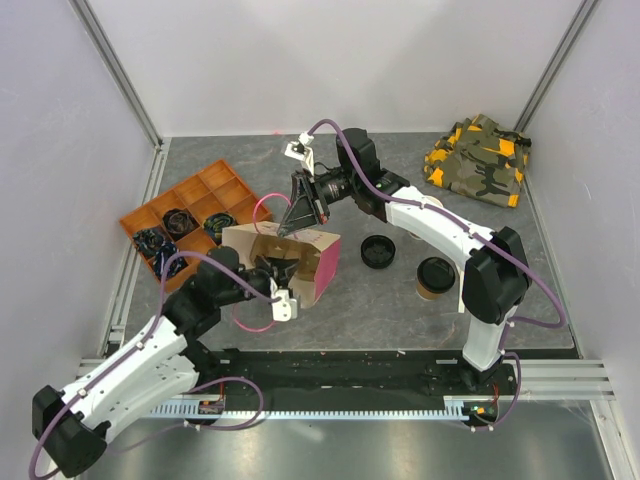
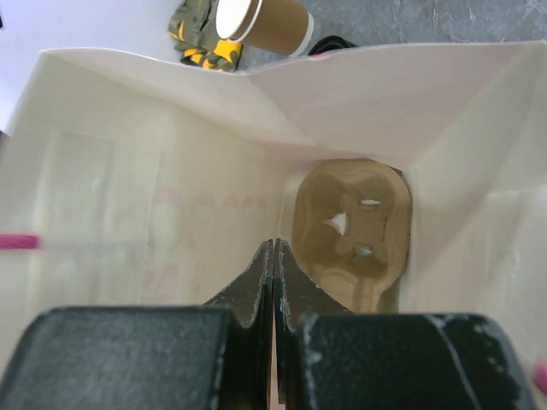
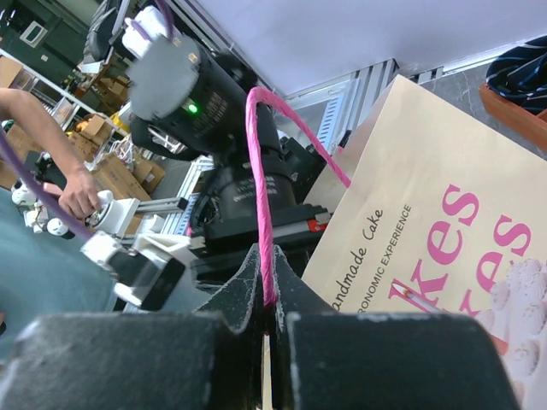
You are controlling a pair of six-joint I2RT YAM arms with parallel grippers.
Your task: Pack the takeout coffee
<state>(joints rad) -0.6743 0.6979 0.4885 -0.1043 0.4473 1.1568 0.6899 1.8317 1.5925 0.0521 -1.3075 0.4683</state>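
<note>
Right gripper (image 3: 267, 295) pinches the handle (image 3: 259, 171) of the bag (image 3: 410, 196); left gripper (image 2: 273, 265) sits closed inside its mouth (nothing visible between the fingers (image 2: 252, 290)). Coffee (image 1: 436, 277) stands on the table (image 1: 400, 320) right of the bag, untouched. With both arms busy, freeing one to fetch it may let the mouth collapse.

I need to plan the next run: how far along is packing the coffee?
Done: the paper bag is open, with a cardboard cup carrier inside. In hand: the right gripper pinches the bag's pink handle, and the left gripper, shut, points into the bag's mouth. Left: the takeout coffee stands lidded on the table to the bag's right, outside it, with neither gripper on it.
</note>
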